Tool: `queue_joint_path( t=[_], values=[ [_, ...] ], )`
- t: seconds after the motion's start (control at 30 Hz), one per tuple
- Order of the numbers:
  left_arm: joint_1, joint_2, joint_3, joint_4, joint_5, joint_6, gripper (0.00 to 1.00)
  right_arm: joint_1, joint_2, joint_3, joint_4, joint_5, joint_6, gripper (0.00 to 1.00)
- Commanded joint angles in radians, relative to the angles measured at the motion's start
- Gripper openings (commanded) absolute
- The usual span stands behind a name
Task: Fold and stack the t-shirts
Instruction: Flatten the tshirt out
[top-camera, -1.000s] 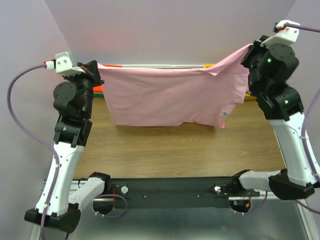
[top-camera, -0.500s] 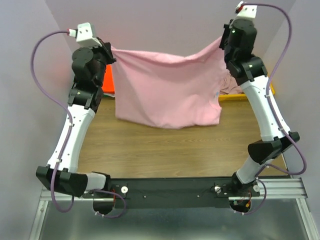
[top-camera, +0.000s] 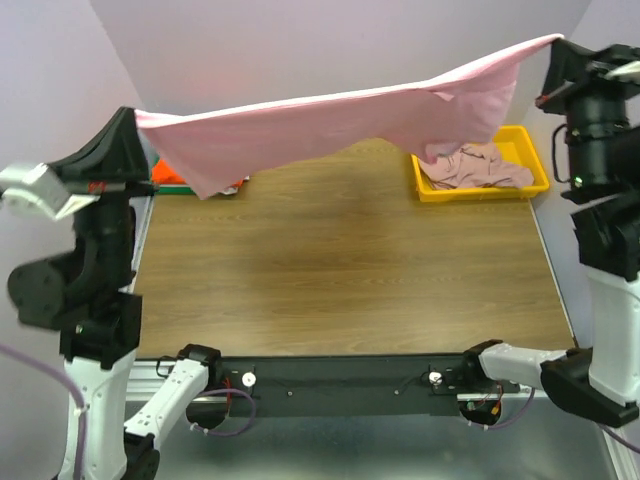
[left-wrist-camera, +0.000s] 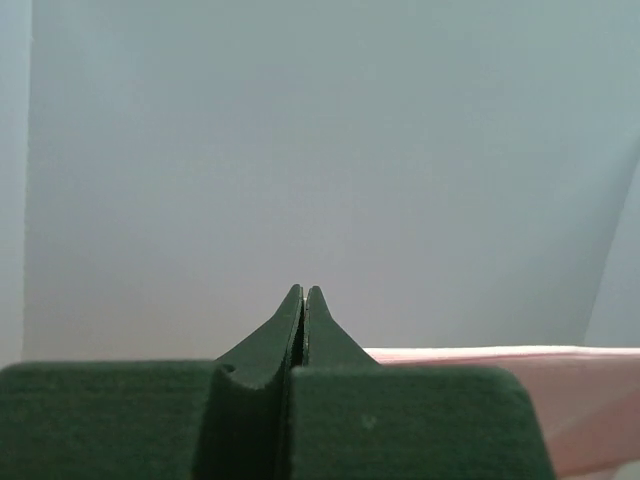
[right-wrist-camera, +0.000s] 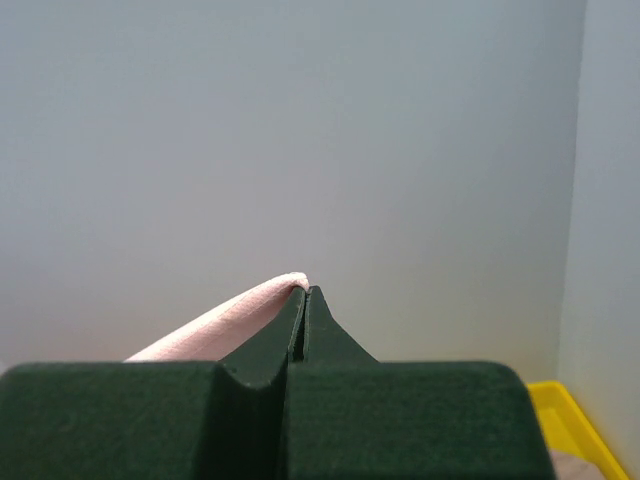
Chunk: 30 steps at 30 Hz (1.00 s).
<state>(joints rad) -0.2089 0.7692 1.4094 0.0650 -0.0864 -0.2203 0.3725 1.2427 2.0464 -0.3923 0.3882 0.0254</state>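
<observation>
A light pink t-shirt (top-camera: 330, 120) hangs stretched in the air between my two grippers, high above the wooden table (top-camera: 340, 270). My left gripper (top-camera: 137, 113) is shut on its left corner; in the left wrist view (left-wrist-camera: 303, 292) the jaws are pressed together, with a strip of pink cloth (left-wrist-camera: 500, 353) to the right. My right gripper (top-camera: 555, 42) is shut on the right corner; in the right wrist view (right-wrist-camera: 306, 292) pink cloth (right-wrist-camera: 215, 325) runs off its left finger. A dusty mauve t-shirt (top-camera: 470, 165) lies crumpled in the yellow tray (top-camera: 535, 160).
The yellow tray stands at the table's back right; its corner shows in the right wrist view (right-wrist-camera: 570, 420). Orange cloth (top-camera: 175, 180) lies in a green tray at the back left, partly hidden by the pink shirt. Grey walls enclose the back and sides.
Both arms have swung up and outward, pulling the pink shirt from a hanging sheet into a nearly flat, taut span above the table. The yellow tray and mauve shirt are now uncovered.
</observation>
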Motion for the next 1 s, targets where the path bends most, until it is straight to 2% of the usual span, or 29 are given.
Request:
queue_joint_path(
  t=[0.0, 0.2, 0.4, 0.57, 0.6, 0.63, 0.7, 0.73, 0.77, 0.8, 0.83, 0.87, 0.9, 0.97],
  values=[
    [0.006, -0.065, -0.004, -0.019, 0.013, 0.078, 0.00, -0.003, -0.046, -0.014, 0.026, -0.100, -0.015, 0.00],
    [0.006, -0.100, 0.054, -0.064, 0.022, 0.096, 0.00, -0.003, -0.060, 0.004, 0.026, -0.161, -0.016, 0.00],
    [0.006, -0.001, -0.036, -0.094, 0.007, 0.024, 0.00, -0.003, 0.067, -0.018, 0.044, -0.141, -0.009, 0.00],
    [0.023, 0.256, -0.223, -0.016, -0.111, -0.013, 0.00, -0.003, 0.292, -0.057, 0.078, -0.065, 0.001, 0.00],
    [0.041, 0.310, -0.245, -0.002, -0.098, -0.016, 0.00, -0.003, 0.349, -0.055, 0.079, -0.057, 0.001, 0.00],
    [0.089, 0.431, -0.265, 0.008, -0.072, -0.040, 0.00, -0.009, 0.453, -0.039, 0.081, -0.052, 0.005, 0.00],
    [0.129, 0.560, -0.257, 0.018, 0.015, -0.062, 0.00, -0.018, 0.576, -0.014, 0.079, -0.052, 0.016, 0.00],
    [0.141, 0.690, -0.218, 0.009, 0.036, -0.056, 0.00, -0.032, 0.692, 0.016, 0.076, -0.064, 0.034, 0.00],
    [0.143, 0.752, -0.189, -0.004, 0.052, -0.047, 0.10, -0.037, 0.740, 0.027, 0.072, -0.074, 0.042, 0.00],
    [0.143, 0.809, -0.120, -0.016, 0.082, -0.037, 0.33, -0.046, 0.829, 0.062, 0.052, -0.090, 0.056, 0.08],
    [0.141, 0.893, -0.095, -0.024, 0.111, -0.042, 0.42, -0.049, 0.860, 0.075, 0.038, -0.109, 0.059, 0.23],
    [0.141, 0.922, -0.075, -0.028, 0.119, -0.047, 0.51, -0.047, 0.882, 0.078, 0.027, -0.130, 0.059, 0.45],
    [0.138, 0.942, -0.055, -0.051, 0.135, -0.048, 0.67, -0.049, 0.894, 0.072, 0.021, -0.133, 0.064, 0.65],
    [0.132, 0.947, -0.046, -0.050, 0.120, -0.048, 0.78, -0.047, 0.874, 0.013, 0.020, -0.159, 0.073, 0.95]
  ],
)
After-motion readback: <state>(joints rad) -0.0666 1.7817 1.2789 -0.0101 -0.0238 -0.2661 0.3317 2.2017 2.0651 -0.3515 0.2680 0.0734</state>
